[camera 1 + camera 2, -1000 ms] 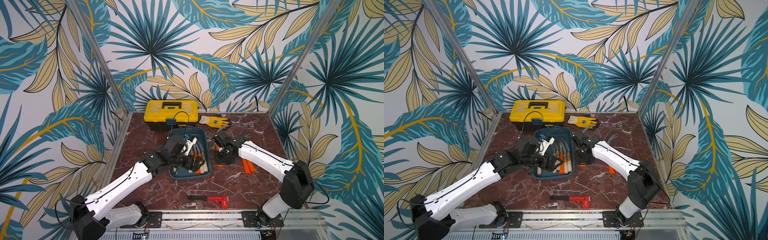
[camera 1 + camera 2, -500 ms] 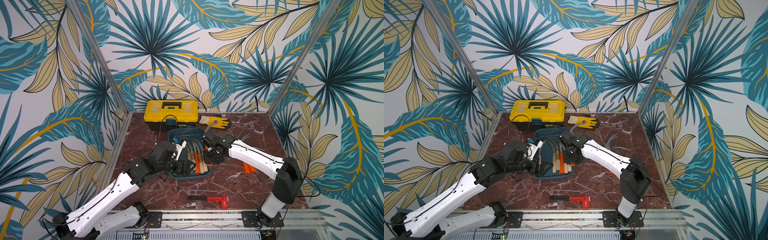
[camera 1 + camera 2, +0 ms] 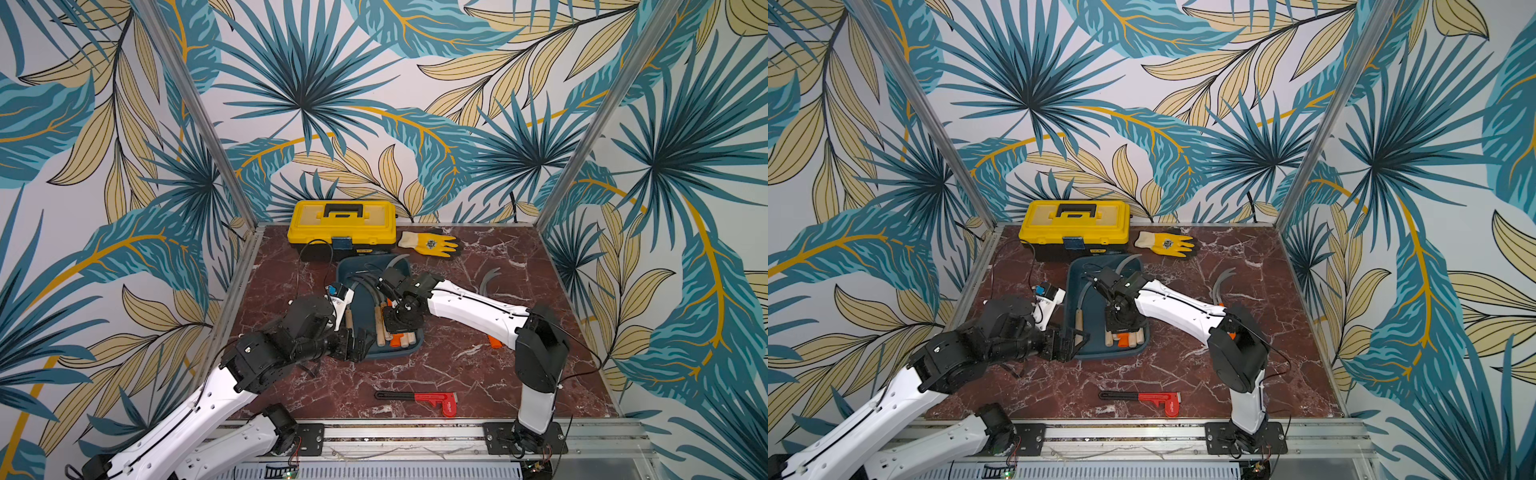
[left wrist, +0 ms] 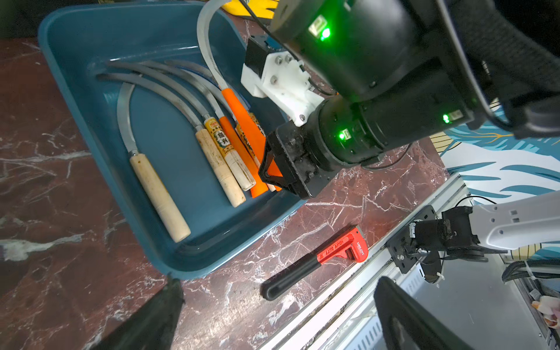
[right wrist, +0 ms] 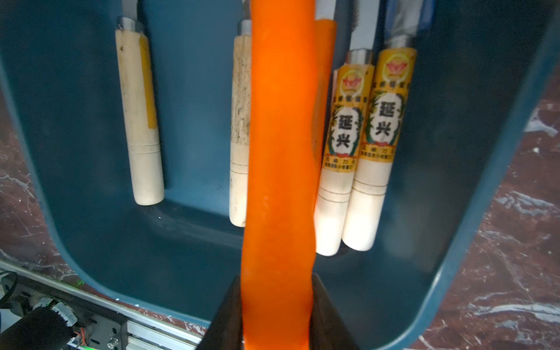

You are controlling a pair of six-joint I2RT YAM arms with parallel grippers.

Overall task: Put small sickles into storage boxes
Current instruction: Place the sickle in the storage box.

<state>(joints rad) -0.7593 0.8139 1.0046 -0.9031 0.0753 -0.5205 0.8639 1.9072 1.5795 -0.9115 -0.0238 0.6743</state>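
Bright, even light with soft shadows. In the right wrist view the orange-handled sickle is close and blurred; green lights flare in the left wrist view.

**Left lane free, right packed**

Bare tray floor runs between the lone sickle at 9 o'clock and the sickle stack at 3, under the right claw clamping an orange-handled sickle. Left claw blocks 7 o'clock, toolbox 12. Desk at 6 is free to the wrench.

A teal tray holding sickles lies mid-table, just near of the yellow toolbox. The right gripper hangs over its near end above an orange-handled sickle; the left gripper is by its near left corner
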